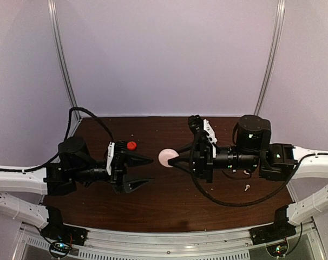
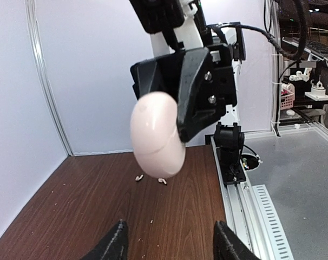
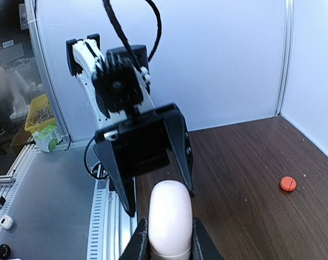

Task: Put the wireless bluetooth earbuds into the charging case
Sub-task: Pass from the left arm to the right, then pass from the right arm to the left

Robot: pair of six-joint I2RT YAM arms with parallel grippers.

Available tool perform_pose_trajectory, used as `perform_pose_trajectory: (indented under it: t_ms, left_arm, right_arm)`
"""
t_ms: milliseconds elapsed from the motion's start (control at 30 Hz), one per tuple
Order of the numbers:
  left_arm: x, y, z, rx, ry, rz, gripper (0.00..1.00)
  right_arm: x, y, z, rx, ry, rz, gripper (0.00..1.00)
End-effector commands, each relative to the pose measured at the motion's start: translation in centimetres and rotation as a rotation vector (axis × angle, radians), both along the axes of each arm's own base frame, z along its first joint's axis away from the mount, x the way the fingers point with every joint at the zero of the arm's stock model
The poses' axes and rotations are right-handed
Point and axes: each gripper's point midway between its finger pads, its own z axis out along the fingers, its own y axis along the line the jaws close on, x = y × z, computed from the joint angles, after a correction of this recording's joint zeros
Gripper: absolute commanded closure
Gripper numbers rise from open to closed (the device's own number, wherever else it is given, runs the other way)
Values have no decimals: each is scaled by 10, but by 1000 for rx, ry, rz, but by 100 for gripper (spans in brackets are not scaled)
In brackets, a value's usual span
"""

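The case (image 2: 156,135) is pinched in the right gripper (image 1: 176,158) and held up off the table (image 1: 169,206). Its seam is showing and, as far as can be told, it's shut. The left gripper (image 1: 152,170) is lined up straight opposite, close to the case but not touching, with its jaws spread wide and nothing between them.

So the step in hand is probably getting the lid popped, since nothing can be slotted in until that's done. It's best taken slow. The left jaws should be closed on the free half only, to one side of the seam and not across it. The right pinch needs to be kept firm, because the shell looks glossy and round and could easily be squirted out.

The earbuds (image 2: 162,181) aren't near either set of jaws. Two pale ones can be seen lying on the table, well behind and below the right jaws, beside that arm. A small round red thing (image 3: 287,184) sits on the table just off the far side of the left jaws. It shouldn't get clipped if the approach is kept straight. Nothing but the held case is seen in the gap between the two grippers.
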Motion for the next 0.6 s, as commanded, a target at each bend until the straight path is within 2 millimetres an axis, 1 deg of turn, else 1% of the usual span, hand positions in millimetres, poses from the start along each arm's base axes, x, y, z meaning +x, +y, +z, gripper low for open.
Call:
perform_pose_trajectory:
  t_ms: [0,67,233,433,567]
  left_arm:
    - [-3,-16,19,-73,54,-71,49]
    - [-6,-20,25,-120,88,-104,53]
    - [-4,-27,34,-185,130,-129,59]
    - [-11,-34,40,-207,128,-175,64]
    - [-10,-33,43,-218,131,-169,66]
  right_arm:
    - [-4,5,29,170,-17,33,90]
    - [-4,6,31,193,-20,37,91]
    - [-7,12,27,184,-26,46,91]
    - [-8,13,21,173,-37,46,91]
    - [-10,13,19,175,-33,52,91]
